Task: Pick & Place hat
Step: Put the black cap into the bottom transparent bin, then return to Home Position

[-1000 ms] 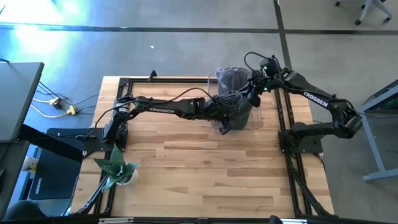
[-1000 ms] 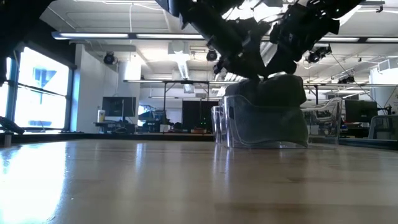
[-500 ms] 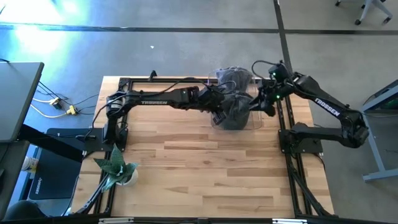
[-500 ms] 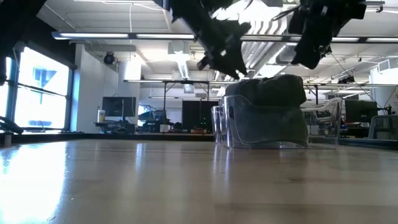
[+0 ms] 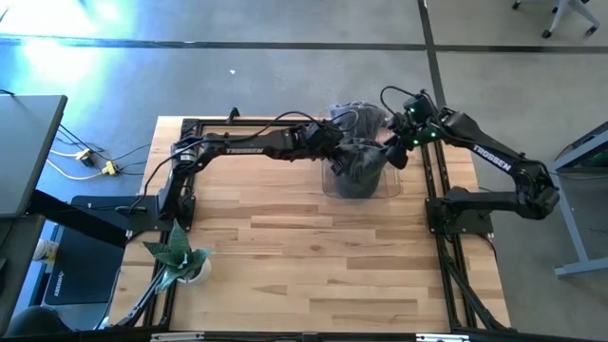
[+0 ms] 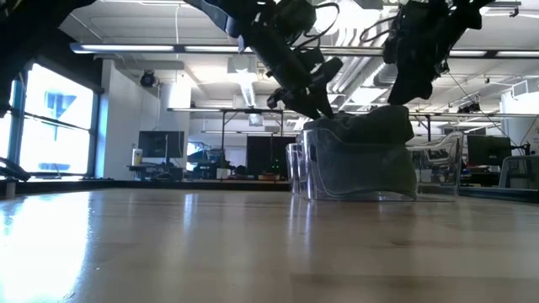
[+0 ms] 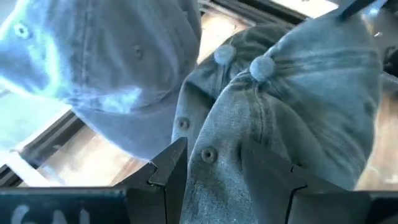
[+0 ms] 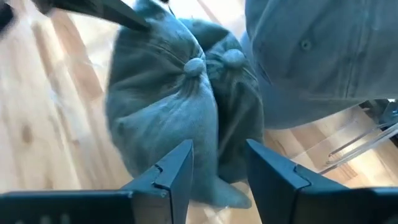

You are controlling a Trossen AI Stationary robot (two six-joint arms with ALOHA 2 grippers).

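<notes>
- The left gripper [image 7: 230, 180] is over the hat pile; its fingers [image 7: 169, 171] stand wide astride the top hat [image 7: 292, 99], not yet closed.
- The right gripper [image 8: 217, 168], fingers parted, has returned over the same hat from the opposite side.
- Beyond them, the clear bin [image 6: 358, 177] holds the pile; a fresh pick looks imminent.

Floor: grey concrete [image 5: 285, 76], crossed by dark seam lines, with glare at the far left.
Worktop: pale wood planks [image 5: 313, 256] inside a black frame.
Windows: bright panes [image 6: 50, 126] at the room's left.
Ceiling: white, with long light strips [image 6: 160, 49].
Furniture: dark desks with monitors [image 6: 160, 145] along the far wall.
Cables: yellow plugs [image 5: 95, 163] on the floor.
Plant: green leaves [image 5: 176, 252] at the worktop's near-left corner.
</notes>
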